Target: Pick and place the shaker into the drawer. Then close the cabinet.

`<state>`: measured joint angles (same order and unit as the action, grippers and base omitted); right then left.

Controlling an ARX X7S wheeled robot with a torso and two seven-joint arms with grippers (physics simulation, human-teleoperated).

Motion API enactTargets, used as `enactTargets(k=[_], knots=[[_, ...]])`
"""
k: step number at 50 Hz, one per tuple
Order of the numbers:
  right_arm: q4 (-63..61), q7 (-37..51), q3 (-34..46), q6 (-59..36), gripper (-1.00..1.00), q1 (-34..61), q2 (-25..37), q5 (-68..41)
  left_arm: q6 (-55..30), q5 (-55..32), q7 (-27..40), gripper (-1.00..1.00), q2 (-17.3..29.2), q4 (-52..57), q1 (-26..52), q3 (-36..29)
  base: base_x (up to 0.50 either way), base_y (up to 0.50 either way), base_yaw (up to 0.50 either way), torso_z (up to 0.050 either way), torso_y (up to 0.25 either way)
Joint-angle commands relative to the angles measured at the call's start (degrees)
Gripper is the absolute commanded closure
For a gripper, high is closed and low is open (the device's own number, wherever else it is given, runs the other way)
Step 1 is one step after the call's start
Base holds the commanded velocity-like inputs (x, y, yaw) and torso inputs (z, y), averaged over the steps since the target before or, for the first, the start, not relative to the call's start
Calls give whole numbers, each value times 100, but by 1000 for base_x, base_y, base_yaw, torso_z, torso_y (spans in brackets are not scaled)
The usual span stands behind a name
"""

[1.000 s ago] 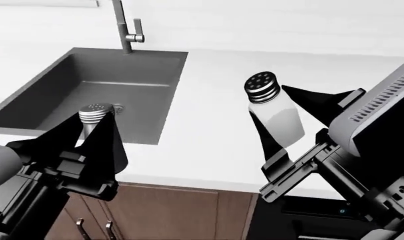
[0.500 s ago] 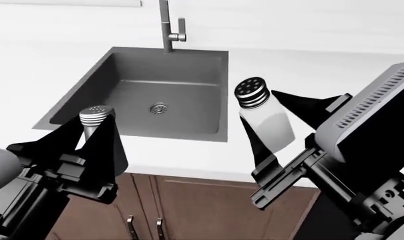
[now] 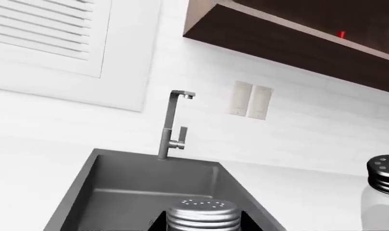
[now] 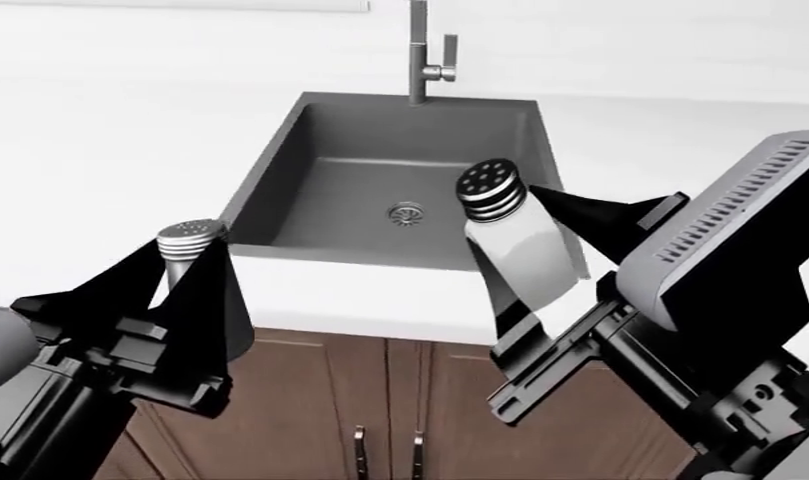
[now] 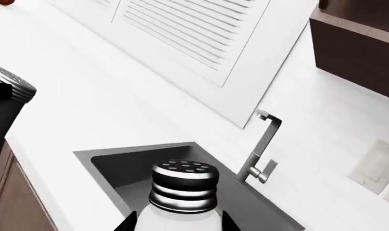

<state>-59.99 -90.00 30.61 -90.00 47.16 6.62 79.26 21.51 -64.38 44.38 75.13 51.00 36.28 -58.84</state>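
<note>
Two robot arms are raised in front of a white counter [image 4: 124, 150], each gripping a shaker.

The right gripper [image 4: 527, 262] is closed on a clear glass shaker [image 4: 511, 245] with white contents and a dark, perforated cap. Its black fingers [image 4: 604, 225] press the glass body from both sides. The shaker is held in the air, in front of the near right corner of a grey sink [image 4: 317, 150]. Its long axis is near upright, with the cap end up and tilted slightly toward the robot's left.

The left gripper [image 4: 177, 290] is closed on a second shaker with a silver cap [image 4: 191, 240]; it stands upright, cap up, its body mostly hidden between the fingers.

A faucet [image 4: 424, 55] rises behind the sink. Brown cabinet doors [image 4: 377, 410] sit below the counter, closed.
</note>
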Motion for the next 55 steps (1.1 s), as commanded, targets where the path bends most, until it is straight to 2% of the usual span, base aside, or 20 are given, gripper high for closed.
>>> enactTargets(k=[1, 14, 55], knots=[[-1, 0, 11, 2, 100, -14, -58, 89, 46, 1, -24, 100, -3, 18, 5, 12, -75, 495, 0, 0, 0], [-1, 0, -5, 2, 100, -26, -142, 132, -55, -19, -23, 100, -69, 36, 48, 25, -140, 489, 0, 0, 0], [-1, 0, 41, 2, 100, -23, -152, 248, 27, 19, -47, 100, -45, 12, -57, 49, -270, 476, 0, 0, 0]])
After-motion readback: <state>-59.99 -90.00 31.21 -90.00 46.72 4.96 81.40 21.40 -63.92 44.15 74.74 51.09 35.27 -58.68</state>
